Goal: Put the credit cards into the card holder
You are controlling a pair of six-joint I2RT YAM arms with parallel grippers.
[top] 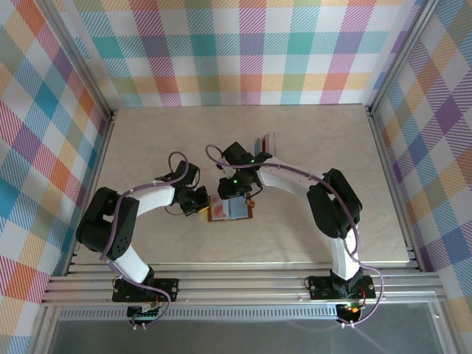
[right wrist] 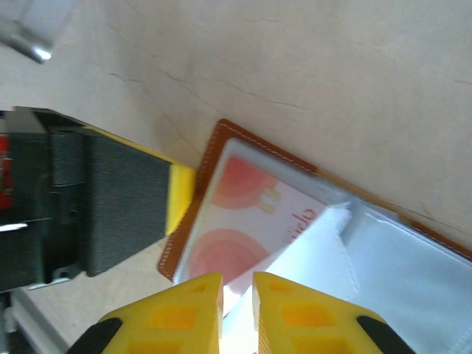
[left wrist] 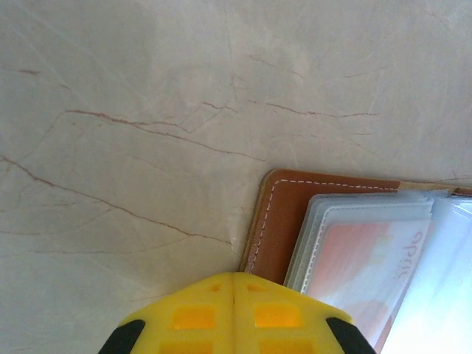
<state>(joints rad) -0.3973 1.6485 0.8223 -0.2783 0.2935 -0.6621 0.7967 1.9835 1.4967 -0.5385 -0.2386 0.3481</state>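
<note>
A pale marbled table (top: 147, 147) sits between bright checked walls, with two robot arms reaching in from its near edge. The brown wallet (left wrist: 274, 221) lies open and flat near the middle of the table, its clear pockets facing up. A red card (right wrist: 243, 221) rests inside the pocket closest to the left arm, and pale, bluish sleeves fan out beside it.

The left gripper (left wrist: 234, 313) is at the wallet's left edge with its yellow fingers pressed together and nothing between them. Its tip appears to rest against the leather rim, though I cannot be sure it touches.

The right gripper (right wrist: 237, 284) hangs just over the open wallet, above the red card's far end. Its fingers are a narrow slit apart, and I see nothing gripped in them.

A clear tray (top: 264, 140) stands further back, well apart from the wallet. It holds what look like more cards, too small to make out.
</note>
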